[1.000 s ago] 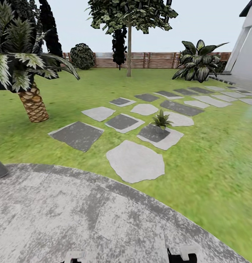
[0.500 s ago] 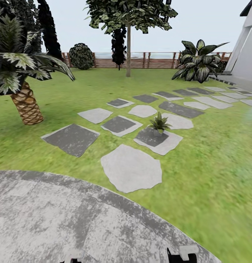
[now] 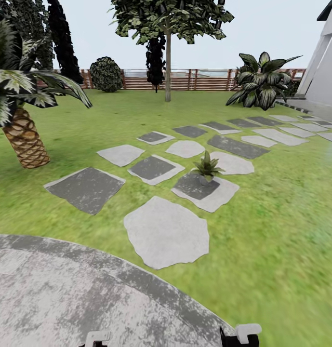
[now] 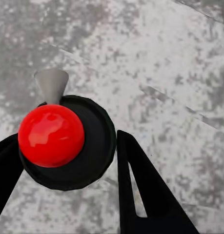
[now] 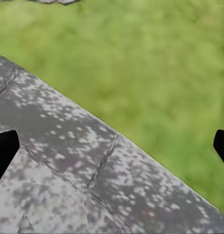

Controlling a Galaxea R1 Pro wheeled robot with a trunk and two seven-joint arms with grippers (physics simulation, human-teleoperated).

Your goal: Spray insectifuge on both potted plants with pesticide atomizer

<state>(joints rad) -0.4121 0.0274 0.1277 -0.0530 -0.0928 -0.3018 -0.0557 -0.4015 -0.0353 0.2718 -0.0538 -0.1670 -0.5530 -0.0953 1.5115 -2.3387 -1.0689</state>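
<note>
The pesticide atomizer (image 4: 68,146) is seen from above in the left wrist view: a dark round body, a red spot and a white nozzle. My left gripper (image 4: 66,139) is shut on it, with a black finger on each side. One potted plant (image 3: 206,167), a small green rosette in a grey pot, stands on a stepping slab (image 3: 204,192) ahead in the head view. My right gripper (image 5: 114,139) is open, its fingers spread wide over the patio edge. The second potted plant is out of view.
I stand on the round mottled-grey patio (image 3: 64,299) at the edge of the lawn (image 3: 281,217). A scaly-trunked palm (image 3: 22,137) rises at the left. A tree (image 3: 168,53), a wooden fence (image 3: 185,79) and a big leafy plant (image 3: 262,82) stand at the back, with a white building (image 3: 325,67) at the right.
The whole head view has shifted. The patio edge sits lower and the palm and slabs lie further left, so the camera has moved toward the lawn. Nothing else has changed.
</note>
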